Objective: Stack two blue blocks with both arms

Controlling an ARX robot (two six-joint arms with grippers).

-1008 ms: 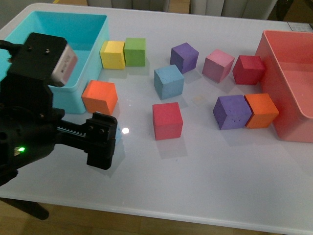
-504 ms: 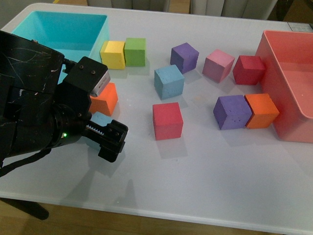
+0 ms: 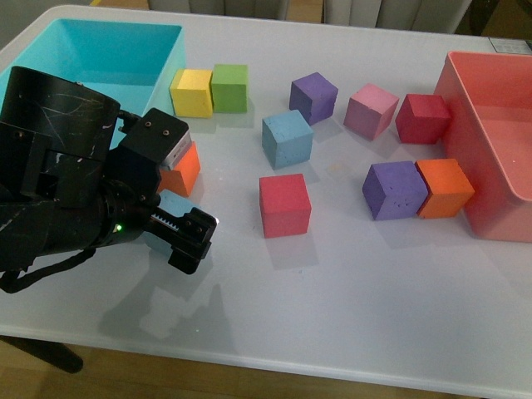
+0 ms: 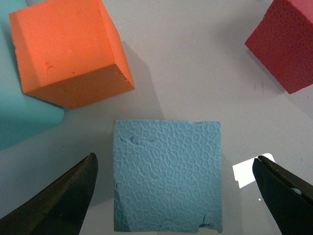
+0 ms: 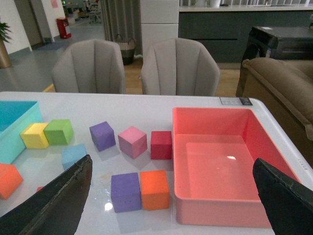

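One blue block stands free in the middle of the table and also shows in the right wrist view. The second blue block lies just in front of an orange cube, mostly hidden by my left arm. In the left wrist view this blue block sits between the two black fingers with a gap on each side. My left gripper is open around it. My right gripper is open and high above the table with nothing between its fingers; it is out of the front view.
A turquoise bin stands at the back left and a pink bin at the right. An orange cube touches the turquoise bin's corner. A red cube and yellow, green, purple, pink, dark red and orange cubes are spread about.
My left arm has swung in and come down, so its open fingers now stand either side of the near blue block. No block has moved.
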